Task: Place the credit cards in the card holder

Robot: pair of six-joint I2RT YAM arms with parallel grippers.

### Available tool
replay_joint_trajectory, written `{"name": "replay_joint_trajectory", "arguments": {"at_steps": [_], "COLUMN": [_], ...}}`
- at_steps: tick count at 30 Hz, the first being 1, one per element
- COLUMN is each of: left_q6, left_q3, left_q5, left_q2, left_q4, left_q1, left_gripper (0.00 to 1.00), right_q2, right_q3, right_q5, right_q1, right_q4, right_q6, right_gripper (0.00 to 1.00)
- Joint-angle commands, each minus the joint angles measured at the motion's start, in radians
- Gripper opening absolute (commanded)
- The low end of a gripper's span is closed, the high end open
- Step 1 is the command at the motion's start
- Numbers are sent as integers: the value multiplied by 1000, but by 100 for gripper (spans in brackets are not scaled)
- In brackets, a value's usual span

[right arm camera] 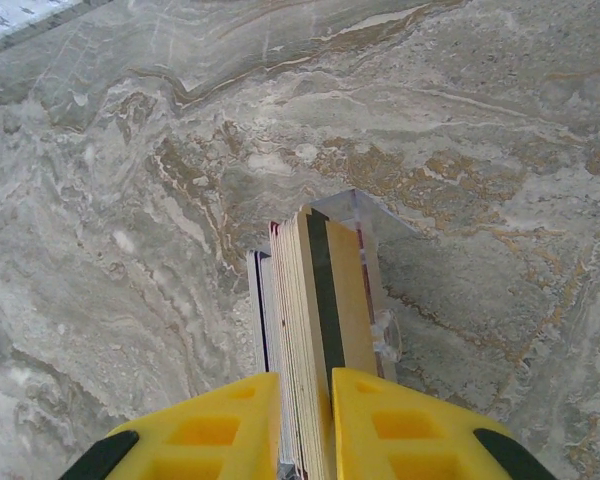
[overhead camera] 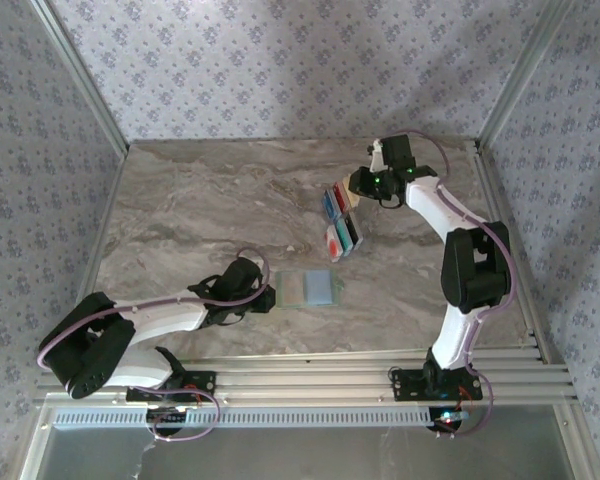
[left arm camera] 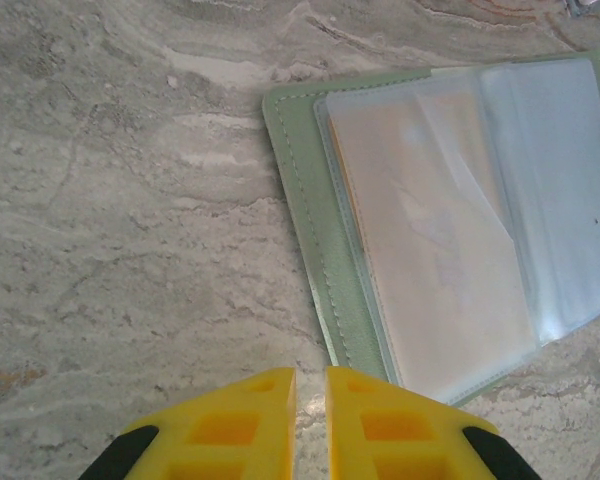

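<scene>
Two arms at work. Nearest: left fingers (left arm camera: 310, 400) pressed almost together with only a slit between them, holding nothing, low over the surface (left arm camera: 130, 200) just beside the holder (left arm camera: 298, 190). Holder: one, lying open and flat near mid-surface, clear sleeves up. A tan card (left arm camera: 430, 260) seems to sit in one sleeve. Farther back, right of centre: right fingers (right arm camera: 305, 400) still part open at the cards (right arm camera: 320, 290), seen edge-on as a stack, which stands in a clear stand (right arm camera: 365, 215). Cards: several, exact count unreadable edge-on; blue, red and dark faces show from above. Step in hand, as I judge it: picking cards. Better to lift one card than the whole stack. Left fingers should pin the holder's edge, and the card should enter the sleeve mouth corner first.
</scene>
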Motion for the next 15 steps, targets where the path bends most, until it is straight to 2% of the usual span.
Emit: {"name": "replay_joint_trajectory", "arguments": {"at_steps": [1,10,15], "left_q6": [20,20,20], "left_q3": [18,20,15], "left_q5": [-4,-5,-6], "left_q2": [9,10,6], "left_q4": [-23,-23,-22], "left_q1": [8,8,7], "left_gripper": [15,15,15], "right_q2": [-11,-10,4], "right_q3": [8,-6,3], "right_q5": [-86,-116,-95], "right_q1": [-13,-28,-28], "right_q4": [24,45,30], "right_q6": [28,45,45], "right_gripper": [23,20,10]}}
